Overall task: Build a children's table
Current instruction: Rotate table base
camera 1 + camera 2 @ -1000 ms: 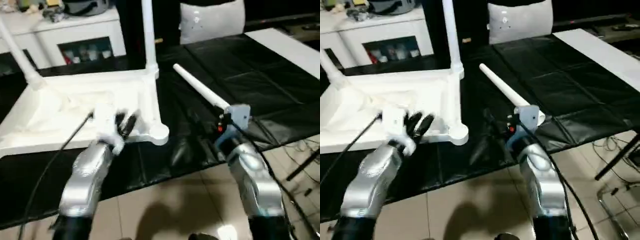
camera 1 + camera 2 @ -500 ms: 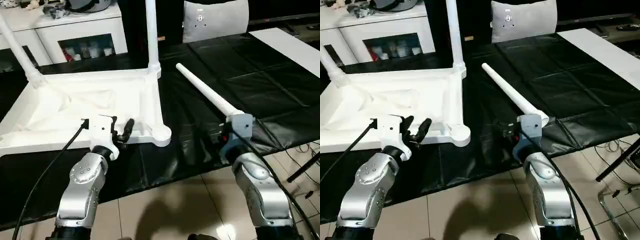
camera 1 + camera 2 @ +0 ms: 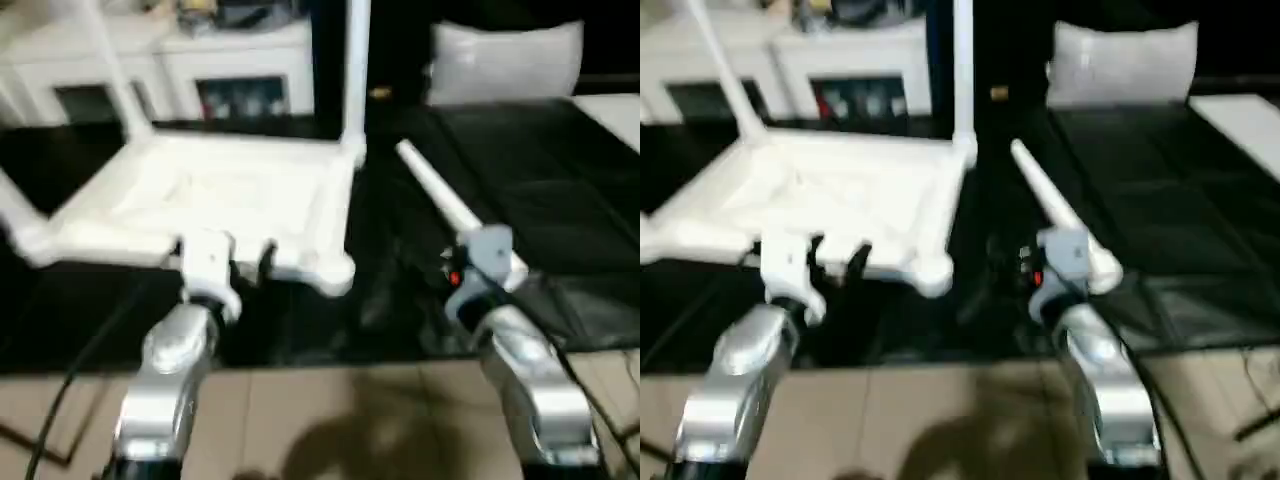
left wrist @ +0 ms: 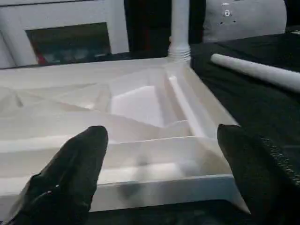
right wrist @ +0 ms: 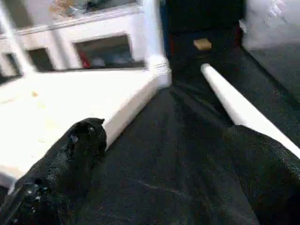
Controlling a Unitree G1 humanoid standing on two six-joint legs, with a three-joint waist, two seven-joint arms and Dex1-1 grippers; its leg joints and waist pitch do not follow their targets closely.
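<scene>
From the head, we see our left gripper at the near edge of the upturned tabletop, its fingers spread and empty. An upright leg stands in the far corner socket beyond it, and another upright leg rises at the far left corner. Our right gripper hovers over the black mat, beside the near end of the loose leg, which runs away from it toward the back.

Through the left wrist camera, our two fingers stand wide apart with the ribbed underside of the tabletop just ahead between them, touching nothing.

Through the right wrist camera, our fingers are likewise wide open and hold nothing; the loose leg lies just beside one finger, the tabletop beyond the other. A white cabinet stands behind.
</scene>
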